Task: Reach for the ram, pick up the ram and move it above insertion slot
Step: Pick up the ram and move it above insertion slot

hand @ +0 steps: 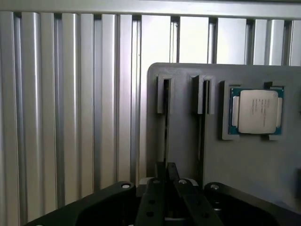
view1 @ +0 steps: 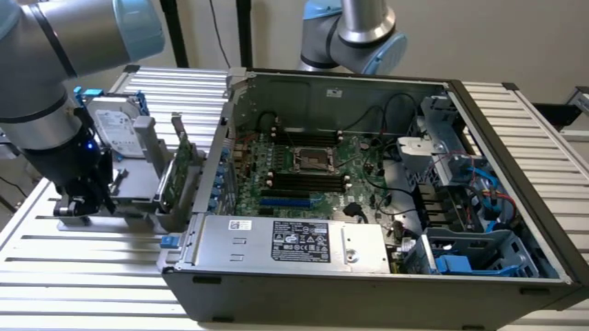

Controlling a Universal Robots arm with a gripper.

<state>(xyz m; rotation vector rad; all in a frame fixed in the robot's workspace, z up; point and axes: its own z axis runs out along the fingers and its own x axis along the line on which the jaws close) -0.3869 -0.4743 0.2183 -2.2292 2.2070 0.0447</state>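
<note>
My gripper (view1: 76,205) hangs low over the grey holder stand (view1: 129,207), at the exterior view's left of the open computer case. In the wrist view the black fingertips (hand: 159,181) are pressed together on the ram. The ram is seen edge-on as a thin dark strip standing in one narrow slot of the grey holder (hand: 183,141). My gripper (hand: 165,173) is shut on its near end. The dark insertion slots (view1: 308,181) lie on the green motherboard inside the case, well to the exterior view's right of the gripper.
A silver hard drive (view1: 118,131) and a wider green card (view1: 182,165) stand upright in the stand. A processor chip (hand: 256,111) sits in a pocket of the holder. The case wall (view1: 214,172), its power supply (view1: 294,241) and a second arm (view1: 359,31) lie between and behind.
</note>
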